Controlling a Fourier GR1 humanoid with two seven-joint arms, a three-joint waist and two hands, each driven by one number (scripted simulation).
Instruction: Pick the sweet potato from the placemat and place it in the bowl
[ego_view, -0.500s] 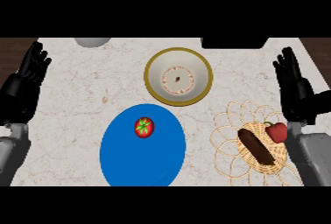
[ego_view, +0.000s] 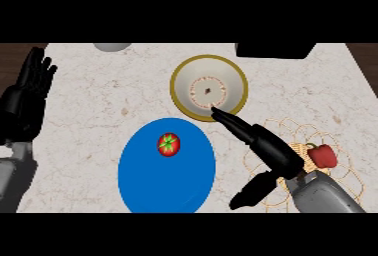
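Head view: the left hand (ego_view: 28, 97) is kept released and resting at the left edge. A tomato (ego_view: 168, 144) is seen on the blue placemat (ego_view: 159, 187), left of the bowl (ego_view: 235, 82). The right hand (ego_view: 267, 149) is stretched unclenched over the woven placemat (ego_view: 342, 173), grasping nothing; the sweet potato is presumably hidden beneath it. Fingers should be lowered and closed lengthwise, and the red pepper (ego_view: 323, 155) just right avoided

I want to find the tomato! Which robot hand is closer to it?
The right hand. It reaches across just right of the tomato on the blue placemat; the left hand rests far off at the left edge.
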